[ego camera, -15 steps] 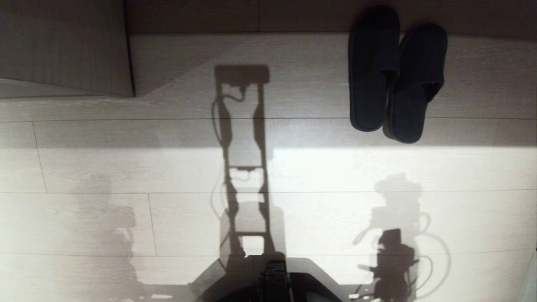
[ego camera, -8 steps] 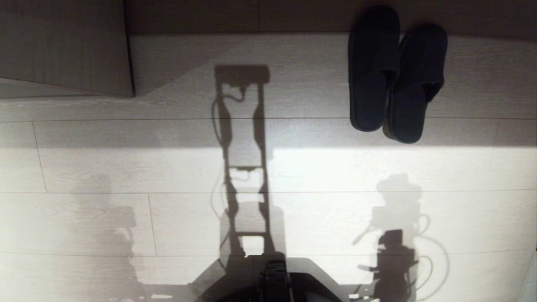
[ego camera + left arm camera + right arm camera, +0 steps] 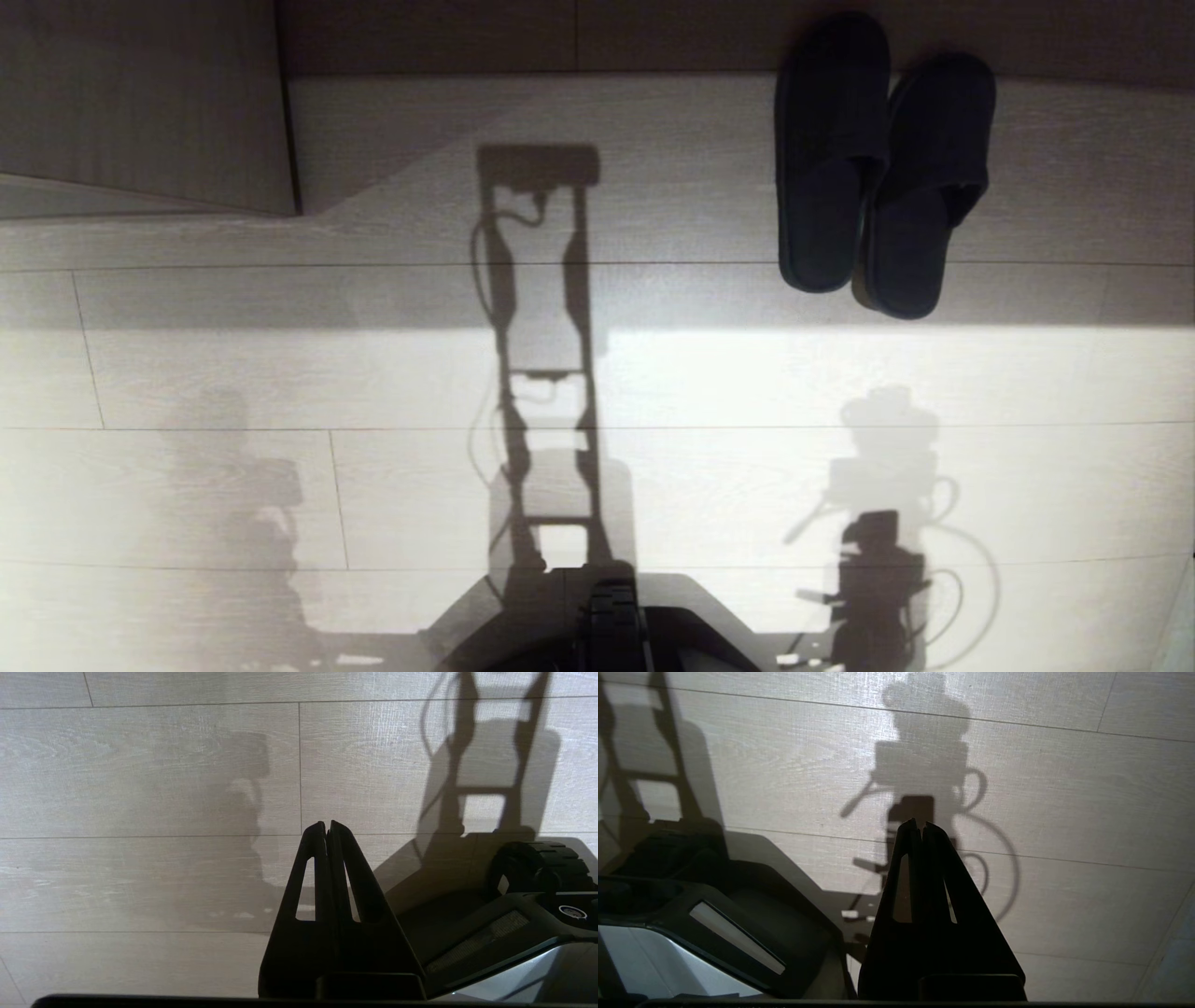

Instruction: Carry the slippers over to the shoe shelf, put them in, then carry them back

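The slippers (image 3: 878, 168) are a black pair lying side by side on the pale wood floor at the far right of the head view, toes pointing away from me toward a dark strip along the back. The shoe shelf is out of view. My left gripper (image 3: 327, 823) hangs over bare floor beside my base, shut with nothing in it. My right gripper (image 3: 920, 823) is likewise shut and empty above the floor on the other side. Both are well short of the slippers.
A wood-grain panel (image 3: 140, 103) with a dark edge stands at the far left. A dark strip (image 3: 560, 37) runs along the back. My base (image 3: 607, 625) with its wheel (image 3: 537, 868) sits at the near edge. Shadows of my arms and torso fall across the floorboards.
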### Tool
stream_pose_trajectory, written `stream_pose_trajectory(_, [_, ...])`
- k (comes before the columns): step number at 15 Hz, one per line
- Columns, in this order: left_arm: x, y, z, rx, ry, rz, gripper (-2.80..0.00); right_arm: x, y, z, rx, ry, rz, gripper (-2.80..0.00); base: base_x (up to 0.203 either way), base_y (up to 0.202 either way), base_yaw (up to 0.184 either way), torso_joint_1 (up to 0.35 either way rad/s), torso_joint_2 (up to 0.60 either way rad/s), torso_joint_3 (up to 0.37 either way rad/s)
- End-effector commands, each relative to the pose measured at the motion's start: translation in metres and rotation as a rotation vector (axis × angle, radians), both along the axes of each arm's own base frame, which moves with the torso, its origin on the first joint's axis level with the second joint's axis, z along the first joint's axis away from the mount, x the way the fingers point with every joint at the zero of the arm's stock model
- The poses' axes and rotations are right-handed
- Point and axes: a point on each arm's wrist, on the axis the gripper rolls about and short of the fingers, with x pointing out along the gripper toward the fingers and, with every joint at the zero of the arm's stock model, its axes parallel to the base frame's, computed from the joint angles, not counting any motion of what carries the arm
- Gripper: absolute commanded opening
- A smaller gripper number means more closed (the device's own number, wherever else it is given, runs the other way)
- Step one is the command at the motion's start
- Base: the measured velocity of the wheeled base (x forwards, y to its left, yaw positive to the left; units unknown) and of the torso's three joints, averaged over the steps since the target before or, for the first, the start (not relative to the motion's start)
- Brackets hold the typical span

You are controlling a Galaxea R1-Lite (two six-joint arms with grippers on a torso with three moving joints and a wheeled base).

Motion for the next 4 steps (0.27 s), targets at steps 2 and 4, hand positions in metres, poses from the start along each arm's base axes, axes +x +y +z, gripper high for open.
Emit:
stream_pose_trajectory(2, [0.0, 0.0, 0.0, 0.0, -0.001, 0.001, -2.8, 0.0004, 0.0, -0.0002, 0.0, 0.005, 0.001, -2.8, 0.0, 0.0, 0.0, 0.0, 0.0, 0.0])
stream_pose_trajectory(4, [0.0, 0.0, 0.0, 0.0, -0.001, 0.001, -2.8, 0.0004, 0.0, -0.0003, 0.004, 0.006, 0.001, -2.8, 0.0, 0.0, 0.0, 0.0, 0.0, 0.0])
